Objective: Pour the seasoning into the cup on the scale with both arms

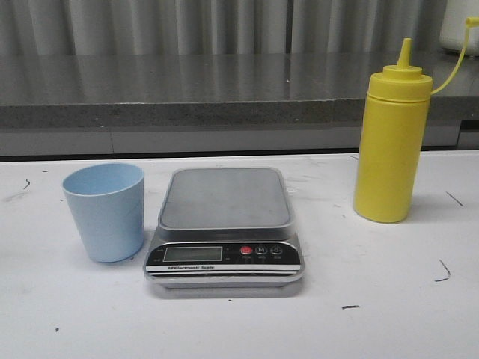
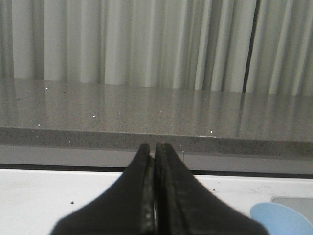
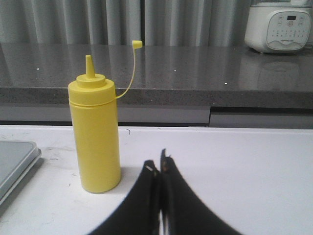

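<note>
White table (image 1: 389, 299): seasoning (image 3: 95, 142) beside (untouched) right gripper (image 3: 160, 169)

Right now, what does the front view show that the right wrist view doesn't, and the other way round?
Only the front view shows the pale blue cup standing on the table to the left of the scale, not on it, and the scale's display and buttons. Only the right wrist view shows the right pincer, its fingers closed together and holding nothing, plus a white appliance on the grey counter behind. Both show the yellow seasoning bottle upright with its nozzle uncapped and cap hanging on its strap, the scale with a bare platform, and the white table.
</note>
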Available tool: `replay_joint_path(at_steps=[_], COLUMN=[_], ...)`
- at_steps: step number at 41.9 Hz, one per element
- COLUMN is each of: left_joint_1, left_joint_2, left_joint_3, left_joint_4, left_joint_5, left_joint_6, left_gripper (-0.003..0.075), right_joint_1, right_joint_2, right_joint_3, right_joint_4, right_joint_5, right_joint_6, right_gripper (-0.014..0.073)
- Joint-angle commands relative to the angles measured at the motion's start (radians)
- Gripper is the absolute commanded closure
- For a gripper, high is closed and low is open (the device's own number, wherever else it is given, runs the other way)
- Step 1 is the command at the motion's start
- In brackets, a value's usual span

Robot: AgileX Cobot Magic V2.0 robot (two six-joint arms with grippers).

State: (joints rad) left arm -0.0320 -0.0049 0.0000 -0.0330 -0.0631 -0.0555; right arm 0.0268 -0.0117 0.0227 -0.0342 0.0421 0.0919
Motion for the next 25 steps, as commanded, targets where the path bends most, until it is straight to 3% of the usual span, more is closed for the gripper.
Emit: replay_joint_path(at_steps=[1, 8, 17, 25], left_joint_1=[0.002, 0.002, 0.002, 0.002], left_joint_2=[-0.013, 0.007, 0.147, 0.297], left_joint_3=[-0.07, -0.268, -0.549, -0.665], left_joint_4=[-0.021, -0.017, 0.033, 0.033], left_joint_5=[-0.072, 0.063, 0.335, 0.502], left_joint_6=[-0.004, -0.004, -0.004, -0.004], left_gripper=[0.074, 0.074, 0.074, 0.074], right_joint_1=[-0.006, -0.006, -0.006, -0.006], right_joint_2=[-0.015, 0.005, 0.146, 0.316], right_joint_3=[-0.084, -0.239, -0.454, -0.571], right_joint_4=[-0.013, -0.013, -0.029, -0.03], right_joint_5=[-0.065, 0.035, 0.236, 0.421], right_joint_6=[-0.007, -0.007, -0.008, -0.008], right_gripper=[0.071, 0.071, 0.071, 0.071])
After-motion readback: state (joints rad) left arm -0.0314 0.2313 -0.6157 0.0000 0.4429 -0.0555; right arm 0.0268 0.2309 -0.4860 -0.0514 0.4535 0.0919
